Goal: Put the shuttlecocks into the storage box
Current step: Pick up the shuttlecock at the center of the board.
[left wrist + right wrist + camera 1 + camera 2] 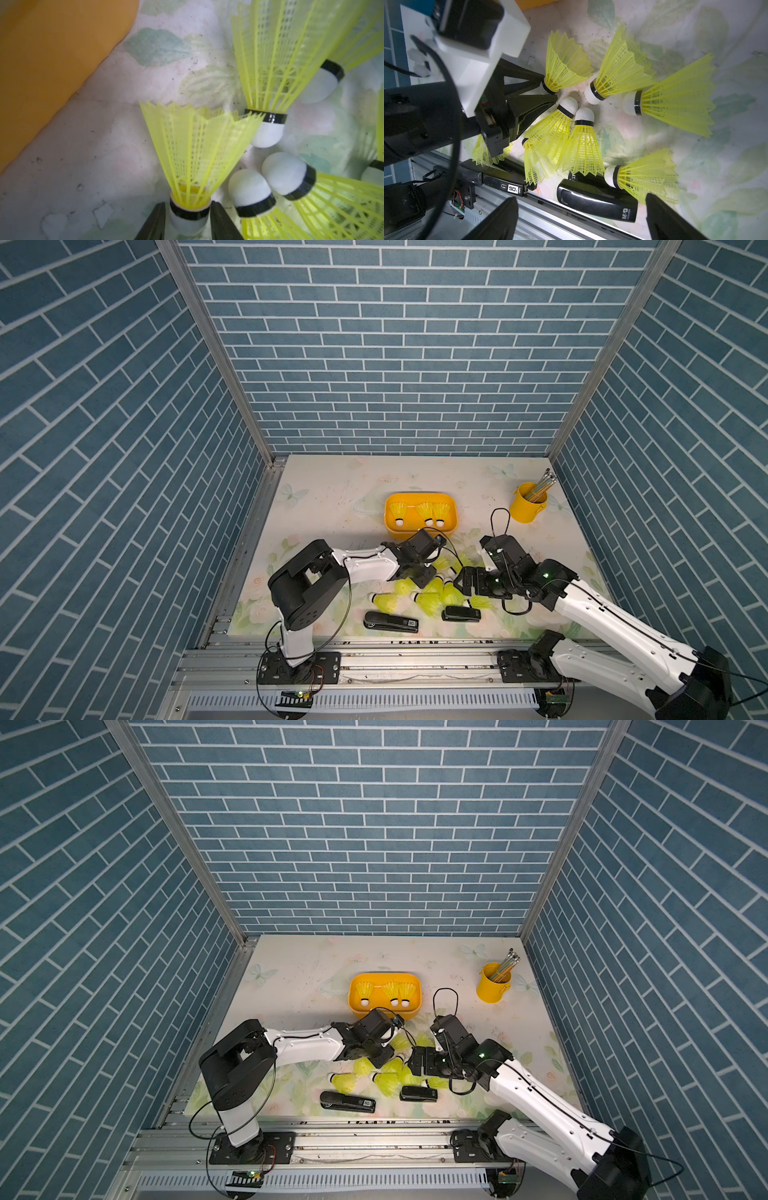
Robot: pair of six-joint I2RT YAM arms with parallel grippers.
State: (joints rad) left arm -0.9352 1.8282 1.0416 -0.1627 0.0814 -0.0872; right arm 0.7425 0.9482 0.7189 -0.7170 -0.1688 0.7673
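Shuttlecocks heaped near the box look featherlight with crushable skirts, so my left gripper pinches one shuttlecock by its hard cork, right gripper gaping above them.

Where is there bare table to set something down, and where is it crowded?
Bare: the table behind and left of the storage box, and between it and the pencil cup. Crowded: near middle, where loose shuttlecocks and two staplers bunch.
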